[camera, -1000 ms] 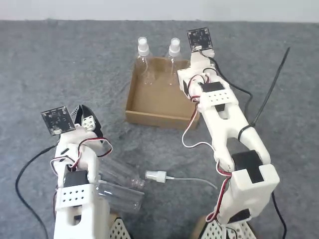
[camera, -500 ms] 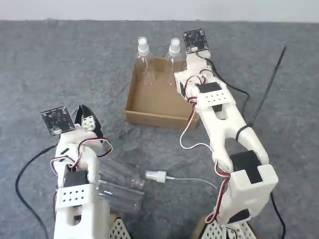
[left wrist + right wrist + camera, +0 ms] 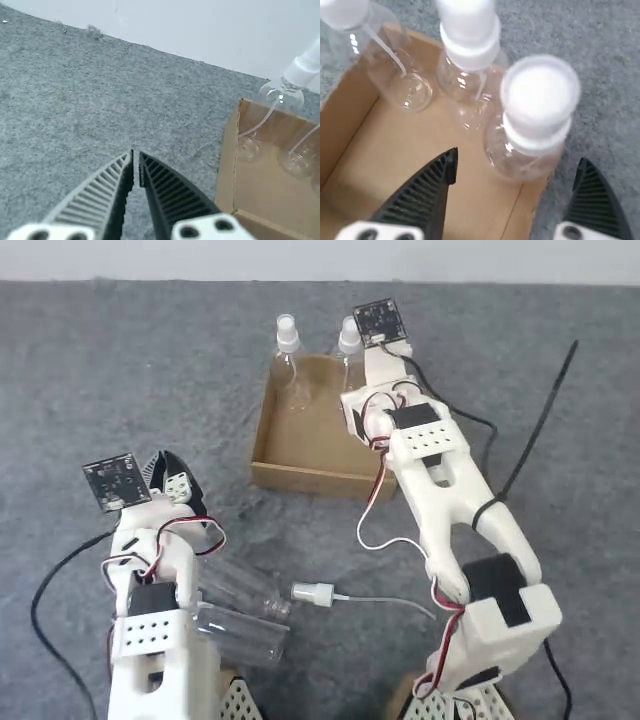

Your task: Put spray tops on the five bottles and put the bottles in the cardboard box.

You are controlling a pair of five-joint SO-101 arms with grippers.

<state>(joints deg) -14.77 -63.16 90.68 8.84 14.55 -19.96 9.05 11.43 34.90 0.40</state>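
Right gripper [image 3: 516,157] hangs wide open over the far right corner of the cardboard box [image 3: 310,478], above one of three capped bottles [image 3: 535,115] standing there. Left gripper [image 3: 136,155] is closed on nothing. Two bare bottles [image 3: 250,592] and a spray top [image 3: 313,592] lie near the worktop's near edge.

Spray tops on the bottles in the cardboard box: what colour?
White; the spray tops show best in the right wrist view.

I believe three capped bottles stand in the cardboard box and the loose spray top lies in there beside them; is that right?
Not quite. The loose spray top is not in the cardboard box: the high view shows it lying on the grey table, outside the box, beside the two uncapped bottles. The three capped bottles do stand in the box.
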